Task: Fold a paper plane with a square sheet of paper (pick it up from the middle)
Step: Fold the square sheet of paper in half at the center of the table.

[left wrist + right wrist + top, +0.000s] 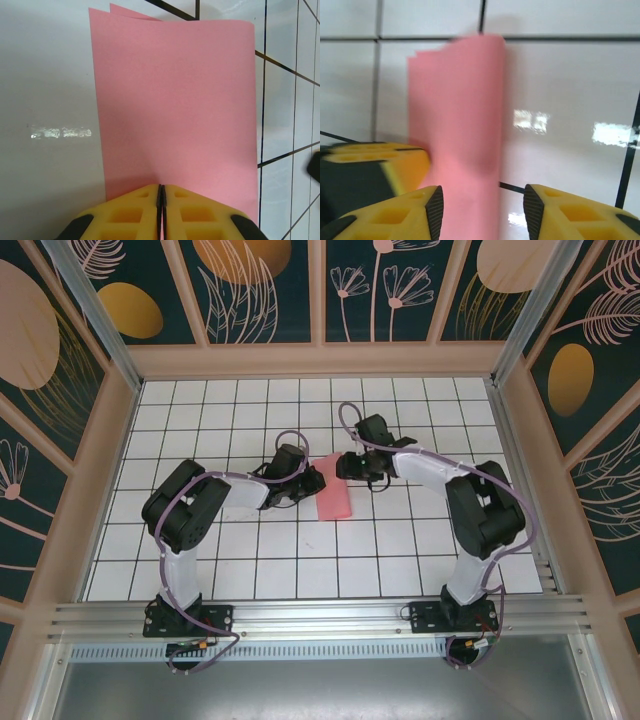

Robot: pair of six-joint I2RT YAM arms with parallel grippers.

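Observation:
The square sheet of paper (335, 500) is salmon pink and lies folded double as a narrow rectangle on the white tiles at mid-table. In the left wrist view the sheet of paper (175, 100) stretches away from the fingertips, two layers showing at its far corner. My left gripper (161, 186) is shut at the sheet's near edge, with a pink sliver between its pads; from above the left gripper (312, 483) sits at the paper's left side. My right gripper (482, 212) stands open, its jaws astride the long edge of the paper (460, 115); from above the right gripper (350, 466) is at the paper's far end.
The table (300, 550) is a white grid of tiles with wooden walls on three sides. The left gripper's yellow finger (380, 160) is close beside the right gripper's left jaw. Both arms reach inward and nearly meet over the paper.

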